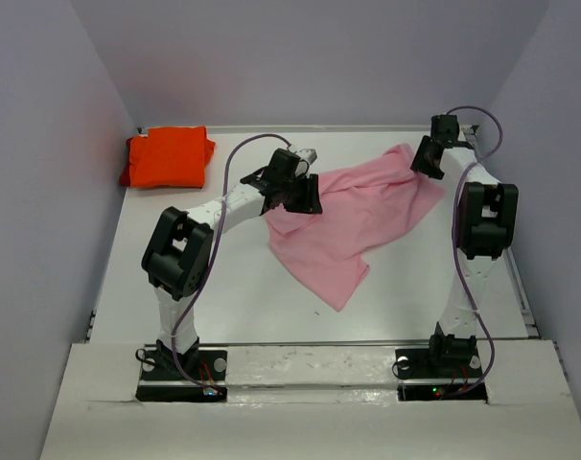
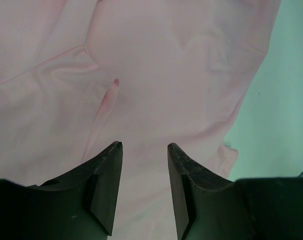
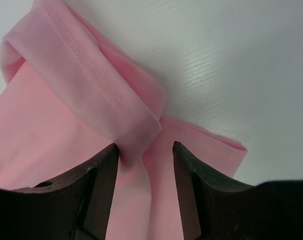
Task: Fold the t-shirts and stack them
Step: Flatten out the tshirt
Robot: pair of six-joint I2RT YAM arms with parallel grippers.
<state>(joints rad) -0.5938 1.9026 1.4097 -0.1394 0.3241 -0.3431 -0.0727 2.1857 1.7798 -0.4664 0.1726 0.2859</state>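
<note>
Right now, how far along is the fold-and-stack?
Done: orange t-shirt sits folded at the far-left corner. In hand: pink t-shirt lies rumpled mid-table; the left hand is open over it, and the right hand is open around its hem. Left: fold the pink and stack the two.

pink t-shirt (image 1: 353,216) partly hidden under left pincer (image 1: 305,196), cropped by both wrist views' edges
</note>
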